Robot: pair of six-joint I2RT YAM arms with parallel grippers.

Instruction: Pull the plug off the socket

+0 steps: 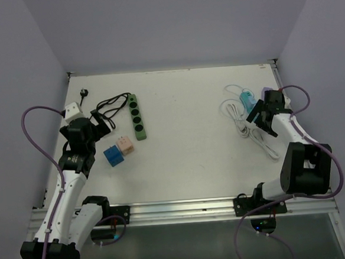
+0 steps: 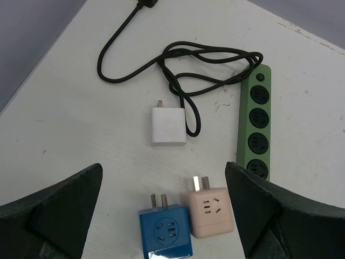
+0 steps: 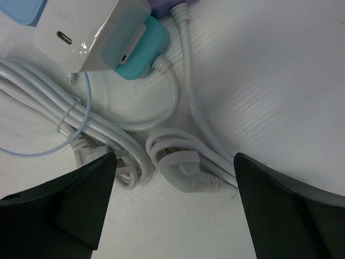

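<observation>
Table: white, matte, between pale lilac walls.
Left fingers: spread wide, empty.
Right fingers: spread wide, empty.
Plug: white, seated in teal socket, ahead of Right fingers, beyond coiled cable.

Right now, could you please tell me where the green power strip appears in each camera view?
Top view: green power strip, left of centre, lying front to back.
Left wrist view: along the right side, top to bottom.
Right wrist view: not in it.
Shared landmark: the pink cube adapter beside its near end.
</observation>
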